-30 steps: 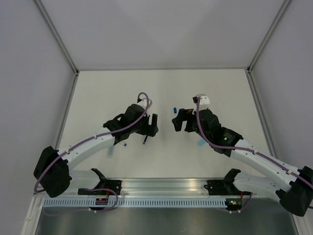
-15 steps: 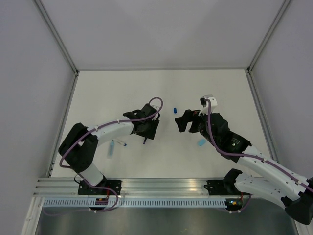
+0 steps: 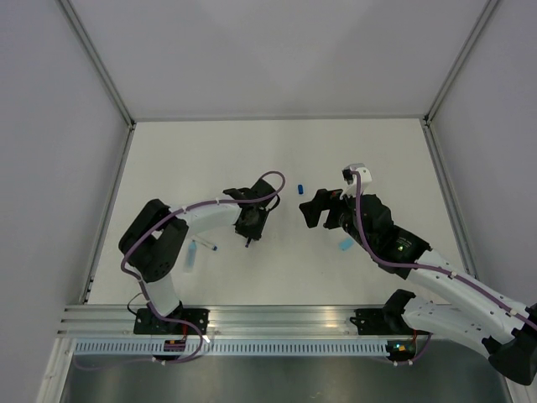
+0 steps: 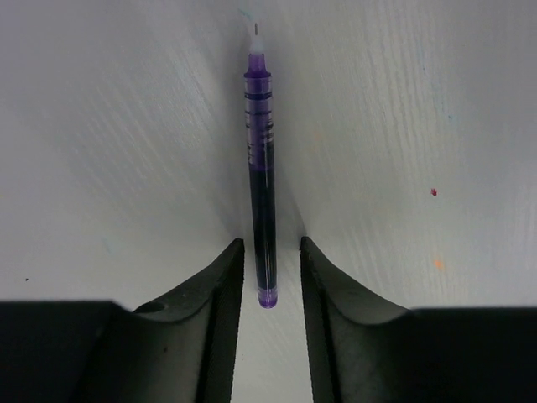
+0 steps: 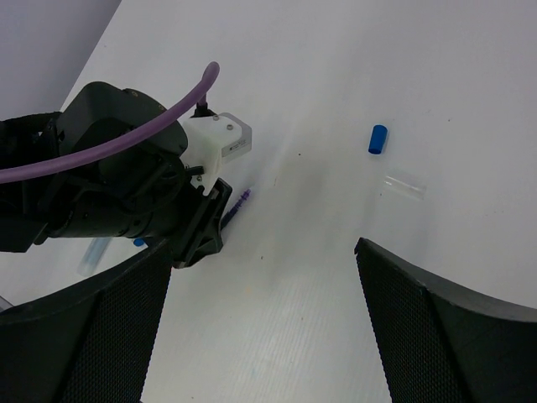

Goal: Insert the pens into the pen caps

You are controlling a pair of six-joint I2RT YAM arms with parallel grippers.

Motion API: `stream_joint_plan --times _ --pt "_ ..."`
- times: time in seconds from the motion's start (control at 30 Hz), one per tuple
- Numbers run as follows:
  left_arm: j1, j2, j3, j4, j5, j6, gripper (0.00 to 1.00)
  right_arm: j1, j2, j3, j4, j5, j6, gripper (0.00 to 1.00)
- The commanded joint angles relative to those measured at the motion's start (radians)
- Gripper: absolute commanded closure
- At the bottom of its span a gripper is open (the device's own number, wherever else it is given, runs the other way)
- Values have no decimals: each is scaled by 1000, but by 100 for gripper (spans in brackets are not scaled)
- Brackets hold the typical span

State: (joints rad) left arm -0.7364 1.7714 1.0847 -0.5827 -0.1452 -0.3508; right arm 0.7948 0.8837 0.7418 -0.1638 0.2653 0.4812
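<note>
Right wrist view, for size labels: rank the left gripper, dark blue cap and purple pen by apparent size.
Largest: left gripper.
Then dark blue cap and purple pen, unranked: they look alike, the pen mostly hidden by the jaws.

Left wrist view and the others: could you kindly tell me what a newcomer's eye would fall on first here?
First, the dark purple pen lying flat on the white table, its rear end between the fingers of the left claw, with thin gaps showing on either side. Next, the small dark blue cap lying alone just beyond the wide-open right claw.
</note>
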Motion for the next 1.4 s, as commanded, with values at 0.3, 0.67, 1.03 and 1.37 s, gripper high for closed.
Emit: stream_joint_plan --times 0.3,0.67,1.03,1.37 --pt "2 23 5 -26 -42 -5 98 1 4 -1 32 8 -10 4" --pt "6 -377 -118 185 119 -34 98 1 124 -107 280 -123 235 5" --pt "5 -583 -269 346 345 -65 98 3 385 -156 702 -261 364 9" --pt "6 -622 -295 380 398 -79 98 11 503 -104 790 -288 376 24"
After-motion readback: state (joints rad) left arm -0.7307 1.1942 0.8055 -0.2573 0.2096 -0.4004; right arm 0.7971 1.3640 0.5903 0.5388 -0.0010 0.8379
